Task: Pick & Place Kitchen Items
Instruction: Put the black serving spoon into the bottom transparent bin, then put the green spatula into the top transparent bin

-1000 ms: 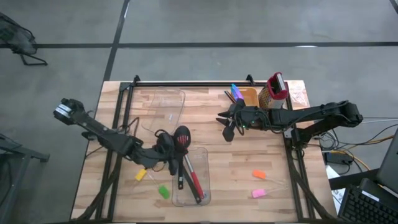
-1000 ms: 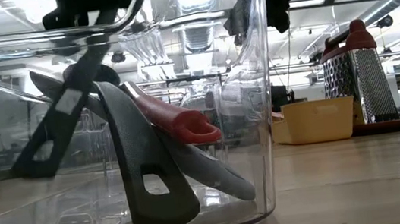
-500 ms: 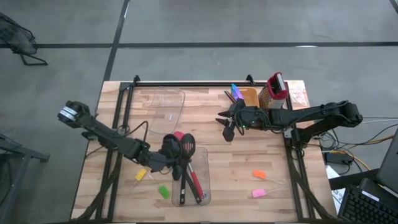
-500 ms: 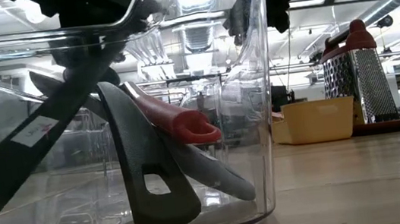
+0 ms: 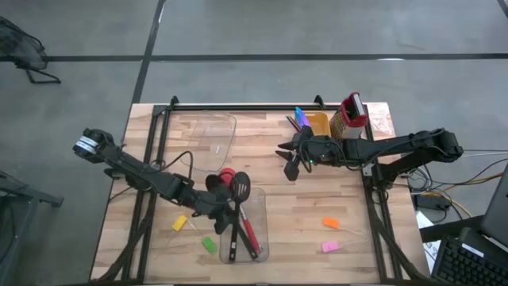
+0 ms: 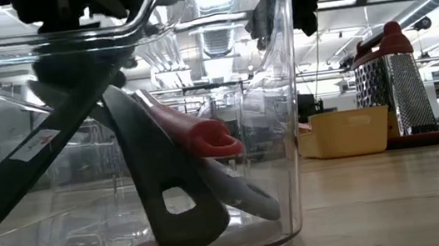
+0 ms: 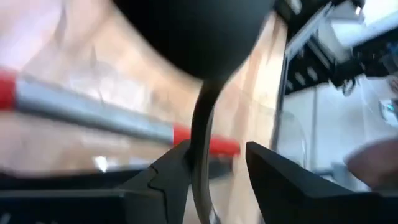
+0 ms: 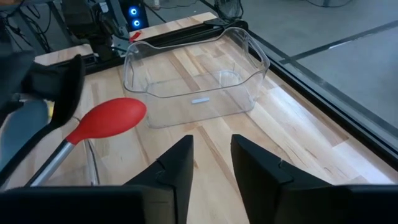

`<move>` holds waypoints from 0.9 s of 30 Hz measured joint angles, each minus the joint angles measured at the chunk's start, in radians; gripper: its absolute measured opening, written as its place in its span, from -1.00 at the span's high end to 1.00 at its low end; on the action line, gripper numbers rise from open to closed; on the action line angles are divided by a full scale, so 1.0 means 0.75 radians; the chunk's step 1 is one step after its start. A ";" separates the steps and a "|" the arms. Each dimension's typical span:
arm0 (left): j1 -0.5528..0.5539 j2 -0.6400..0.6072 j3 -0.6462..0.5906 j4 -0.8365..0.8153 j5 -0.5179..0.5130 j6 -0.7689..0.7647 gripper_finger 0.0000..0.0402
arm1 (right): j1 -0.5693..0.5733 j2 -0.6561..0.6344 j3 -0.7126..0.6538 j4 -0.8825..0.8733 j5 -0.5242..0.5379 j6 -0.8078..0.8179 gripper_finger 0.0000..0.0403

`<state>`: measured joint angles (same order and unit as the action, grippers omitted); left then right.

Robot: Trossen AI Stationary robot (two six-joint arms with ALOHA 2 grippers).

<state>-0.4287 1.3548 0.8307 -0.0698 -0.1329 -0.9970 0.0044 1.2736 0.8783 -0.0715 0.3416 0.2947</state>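
Turner (image 5: 240,191): black, slotted, head up, leaning out of the clear bin (image 5: 262,246) at the desk's front edge, about mid-width. Handle runs down inside the bin among a red spoon (image 5: 226,175) and other dark handles. The left gripper (image 5: 230,208) sits at the bin's back rim; in the left wrist view its fingers (image 7: 171,177) sit open around the thin black handle just below a broad dark head. Which of the black utensils that is cannot be told for certain from that view; high view suggests the turner.

Right gripper (image 5: 292,167) hangs over the desk's middle, fingers spread, empty. A second clear bin (image 5: 208,137) stands at the back left. Loose chunks: yellow (image 5: 179,223) and green (image 5: 209,245) left of the front bin, orange (image 5: 330,224) and pink (image 5: 330,247) toward the front right.

Risks, as judged:
- Release while the handle leans: the head is heavy and high, so it may tip out over the rim.
- Handles are crossed; pushing down could jam or lever the red spoon out.
- Bin is light; a sideways drag by the gripper could slide it off the front edge.
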 joint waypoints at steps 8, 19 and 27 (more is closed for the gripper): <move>0.020 -0.027 0.027 -0.034 0.236 -0.007 0.19 | 0.000 -0.001 0.000 0.000 -0.002 0.001 0.62; -0.046 -0.208 0.070 -0.307 0.357 0.351 0.19 | 0.000 -0.001 0.000 0.001 -0.001 -0.001 0.75; -0.274 -0.252 0.065 -0.588 0.175 0.386 0.25 | 0.000 -0.001 -0.006 0.002 -0.001 -0.009 0.72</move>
<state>-0.6339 1.1657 0.8795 -0.5110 -0.0013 -0.7076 0.0044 1.2728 0.8735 -0.0698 0.3408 0.2877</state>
